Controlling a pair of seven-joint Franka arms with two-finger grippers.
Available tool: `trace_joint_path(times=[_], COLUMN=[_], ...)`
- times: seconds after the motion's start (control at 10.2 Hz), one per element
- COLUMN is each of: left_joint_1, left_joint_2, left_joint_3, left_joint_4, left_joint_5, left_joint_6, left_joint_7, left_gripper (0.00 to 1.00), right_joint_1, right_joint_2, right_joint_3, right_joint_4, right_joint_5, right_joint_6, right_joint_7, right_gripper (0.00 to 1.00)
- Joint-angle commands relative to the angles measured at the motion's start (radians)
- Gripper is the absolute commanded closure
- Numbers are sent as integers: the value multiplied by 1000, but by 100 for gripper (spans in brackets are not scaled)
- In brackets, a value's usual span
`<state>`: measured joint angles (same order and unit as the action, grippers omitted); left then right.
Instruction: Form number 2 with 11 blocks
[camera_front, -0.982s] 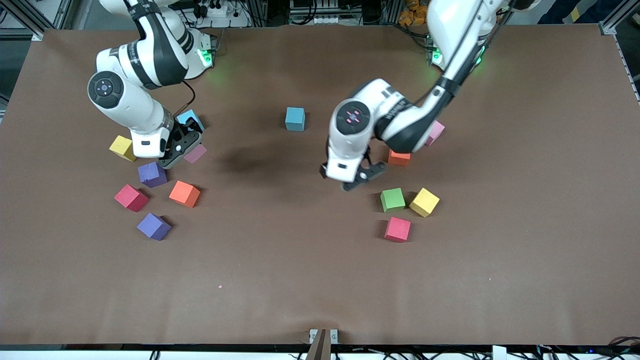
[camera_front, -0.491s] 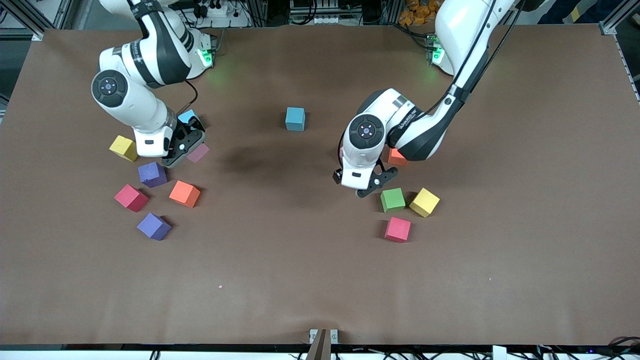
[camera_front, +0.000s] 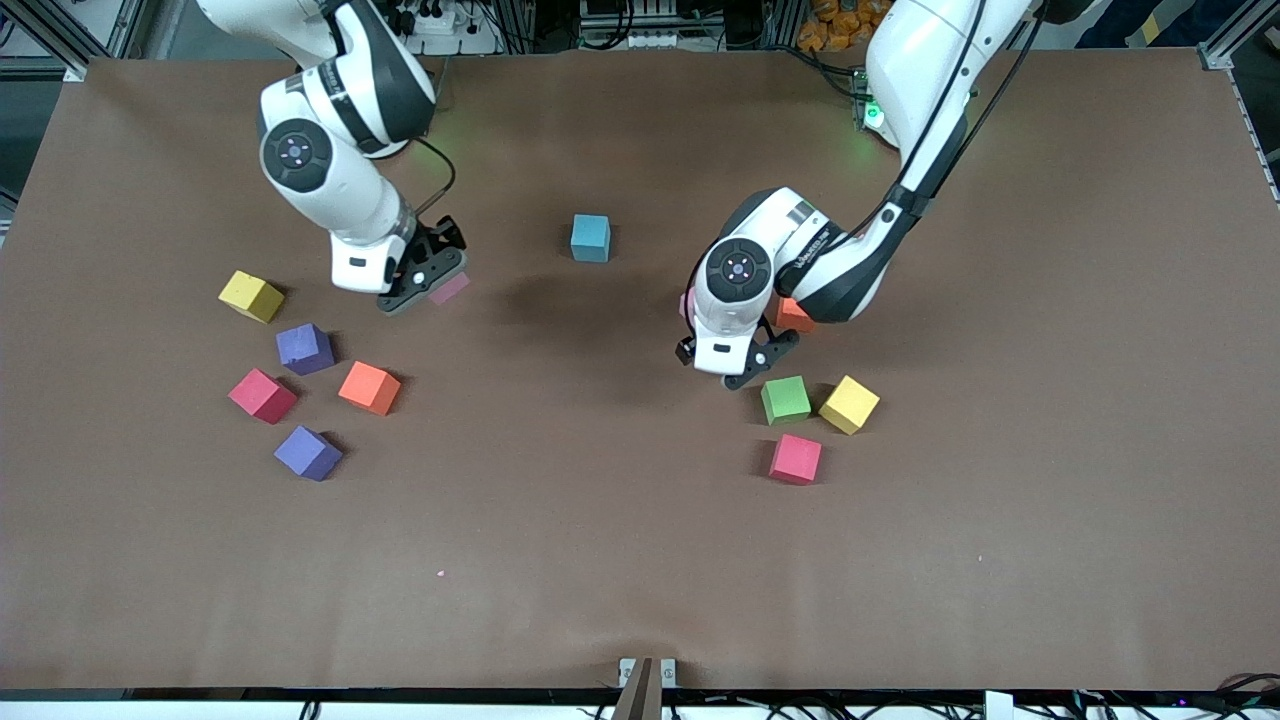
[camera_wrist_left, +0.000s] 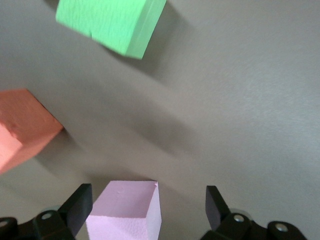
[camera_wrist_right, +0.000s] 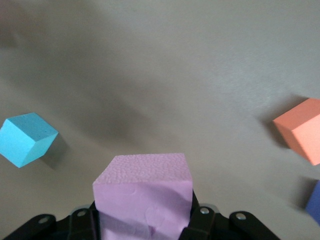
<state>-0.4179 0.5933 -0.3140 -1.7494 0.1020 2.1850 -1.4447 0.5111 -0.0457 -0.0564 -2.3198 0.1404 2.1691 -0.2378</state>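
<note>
1. Two grippers are at work. The right gripper (camera_front: 425, 283) is clenched on a pink block (camera_wrist_right: 145, 192) and carries it above the table (camera_front: 600, 560), over the bare stretch between the teal block (camera_front: 590, 238) and the yellow block (camera_front: 251, 296) at the right arm's end.
2. The left gripper (camera_wrist_left: 145, 210) hangs with its fingers spread wide above a second pink block (camera_wrist_left: 127, 207), not yet squeezing it.
3. Judging by this, the number 2 has no rows yet: the step in hand is carrying the first cubes toward the middle.
4. Next, the right gripper likely needs to lower and set its cube squarely near the teal block, while the left lowers, closes and lifts.
5. Just beside the left gripper sit an orange block (camera_wrist_left: 22, 127) and a green block (camera_front: 786, 399), near enough to get nudged.
</note>
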Motion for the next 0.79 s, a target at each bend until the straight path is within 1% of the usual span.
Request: trace_joint_path(times=[0.0,0.1,0.29,0.49,0.69], left_joint_1=[-2,-8,-30,-35,-48], left_joint_2=[-26,-27,-23,-20,-17], left_joint_3=[-14,-16,-14,-16,-16], left_joint_4=[-57,-67,-79,-85,-126], left_joint_5=[21,19,21,22,25], left_joint_6=[33,33,33,41,71], left_joint_7=[-156,-192,-259,-287,-287], left_gripper=[0,0,0,0,0], right_joint_1=[70,89,102,112,188], right_joint_2=[6,3,4,-2,-8], right_joint_3=[-5,-5,-5,-5,-3], right_joint_4=[-16,-20,-29,-33,-50], right_joint_5=[19,18,8,-8,-39], right_joint_6=[25,18,26,21,15], right_joint_7=[0,-41,-215,-345,-386], right_gripper=[64,63,63,63,64])
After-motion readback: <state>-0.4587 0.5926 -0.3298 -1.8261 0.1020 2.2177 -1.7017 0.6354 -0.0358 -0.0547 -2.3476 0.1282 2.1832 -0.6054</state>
